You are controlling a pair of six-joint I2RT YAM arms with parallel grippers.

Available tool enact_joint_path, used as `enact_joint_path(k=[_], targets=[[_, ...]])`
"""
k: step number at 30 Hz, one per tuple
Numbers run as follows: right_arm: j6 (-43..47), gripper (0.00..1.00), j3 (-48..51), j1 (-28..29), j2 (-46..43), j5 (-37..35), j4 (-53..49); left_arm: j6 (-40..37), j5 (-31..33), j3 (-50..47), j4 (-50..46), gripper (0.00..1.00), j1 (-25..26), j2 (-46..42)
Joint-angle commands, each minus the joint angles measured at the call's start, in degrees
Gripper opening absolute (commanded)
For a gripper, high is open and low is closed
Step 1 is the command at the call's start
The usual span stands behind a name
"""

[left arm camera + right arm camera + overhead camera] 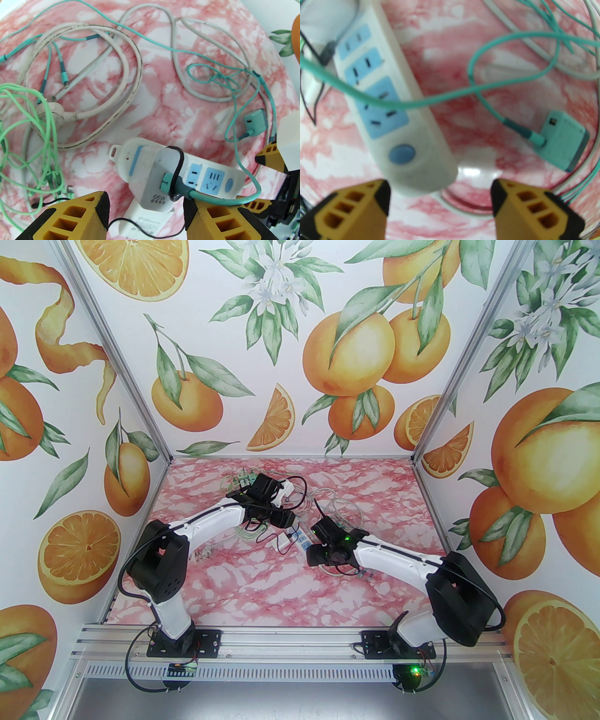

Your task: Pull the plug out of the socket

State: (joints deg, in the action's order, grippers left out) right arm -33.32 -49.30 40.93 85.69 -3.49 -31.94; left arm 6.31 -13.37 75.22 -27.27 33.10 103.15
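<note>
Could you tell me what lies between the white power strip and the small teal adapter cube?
In the right wrist view, a thin teal cable loops across that stretch; otherwise it is bare pink marbled table.

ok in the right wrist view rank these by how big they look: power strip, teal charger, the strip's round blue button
1. power strip: by far the largest, even cut off at the top edge
2. teal charger
3. round blue button: clearly the smallest
</note>
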Motion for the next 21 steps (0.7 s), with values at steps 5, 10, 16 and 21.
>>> enact_joint_path(k=[5,10,16,21], targets=[[-0.8,0.68,-1.0,2.7,-9.3,-2.1,0.3,4.6,-0.2,-1.7,2.0,0.57,-3.2,-5.7],[-4.5,0.68,0.0,4.0,-13.5,-4.0,0.7,6.3,0.7,-8.0,3.3,0.56,-4.3,-12.8],[-6.5,0.72,-0.4,3.8,-12.8,-5.5,1.1,3.0,6.3,-14.8,3.2,0.48,1.5,-17.6],[-8.9,0.73,0.5,2.0,-13.3,-6.5,0.9,3.0,8.5,-16.6,4.3,0.43,6.0,-14.9]])
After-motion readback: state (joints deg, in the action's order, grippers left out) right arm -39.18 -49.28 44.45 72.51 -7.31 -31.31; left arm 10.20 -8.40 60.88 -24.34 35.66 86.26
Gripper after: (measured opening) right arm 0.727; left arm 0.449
